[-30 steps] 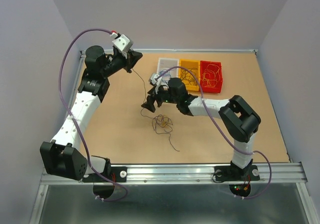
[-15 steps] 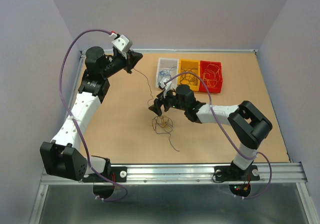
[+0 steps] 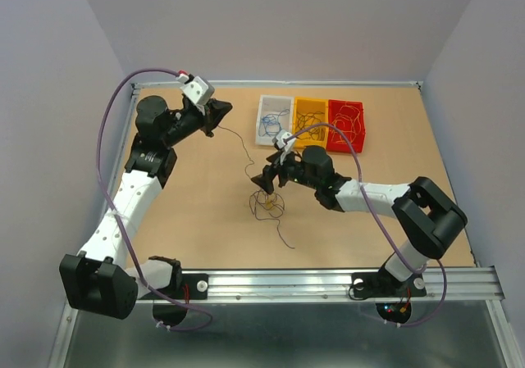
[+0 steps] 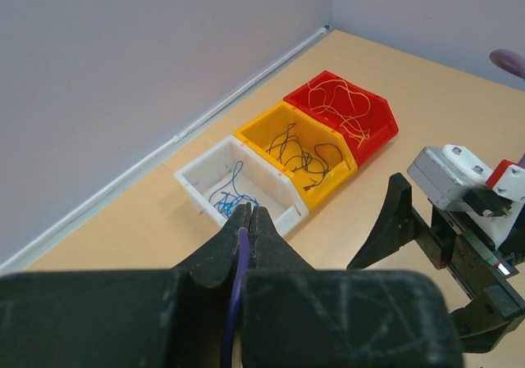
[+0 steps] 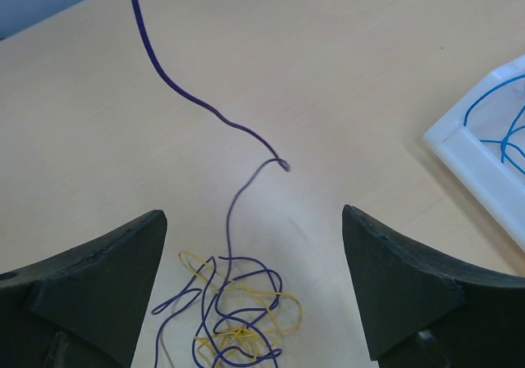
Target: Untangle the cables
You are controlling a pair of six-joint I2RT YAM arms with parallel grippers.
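Note:
A small tangle of cables, purple-blue and yellow strands, lies mid-table. One purple strand rises from it to my left gripper, which is shut on its end; the strand shows pinched between the closed fingertips of the left gripper. My right gripper hovers just above the tangle, open. In the right wrist view the tangle sits between the wide-apart fingers of the right gripper, untouched, with the lifted strand running up and left.
Three bins stand in a row at the back: white with blue cables, yellow with dark ones, red with yellow ones. A loose strand tail trails from the tangle toward the near edge.
My right gripper has moved right and toward the near edge, from beside the tangle to over it, staying open. The left gripper dropped slightly, still holding the strand.

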